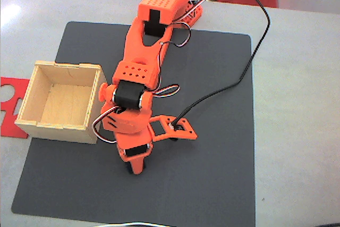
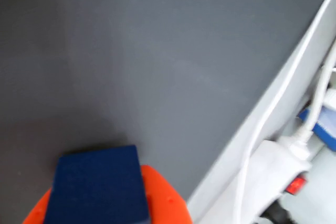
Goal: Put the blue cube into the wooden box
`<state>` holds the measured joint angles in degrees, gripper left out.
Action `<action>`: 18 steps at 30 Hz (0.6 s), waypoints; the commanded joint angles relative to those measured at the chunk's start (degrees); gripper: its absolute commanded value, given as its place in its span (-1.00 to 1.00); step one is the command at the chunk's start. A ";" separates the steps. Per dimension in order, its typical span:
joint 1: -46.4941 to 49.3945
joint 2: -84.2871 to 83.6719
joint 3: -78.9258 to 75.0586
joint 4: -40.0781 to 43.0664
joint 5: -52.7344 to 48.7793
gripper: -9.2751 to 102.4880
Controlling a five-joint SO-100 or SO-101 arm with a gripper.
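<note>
Holding the blue cube (image 2: 97, 184) tight, the orange fingers (image 2: 157, 195) were closed on it so it would not drop. In the fixed view the fingers (image 1: 135, 166) pointed down at the dark mat (image 1: 212, 158). Up and to the left of the fingers sat the wooden box (image 1: 37, 97), open on top, ready for the cube. Farther off was the pale counter (image 1: 297, 104).
</note>
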<state>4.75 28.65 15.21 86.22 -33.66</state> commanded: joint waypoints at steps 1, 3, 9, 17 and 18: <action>-2.20 1.14 -16.08 6.59 1.14 -0.83; -3.60 1.58 -25.84 10.63 1.14 -0.83; -5.27 15.56 -28.56 16.08 2.37 -0.83; 9.58 26.02 -28.21 17.31 6.68 -0.83; 12.22 26.46 -28.21 17.31 6.94 -0.83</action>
<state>10.99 50.45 -10.55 103.18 -27.69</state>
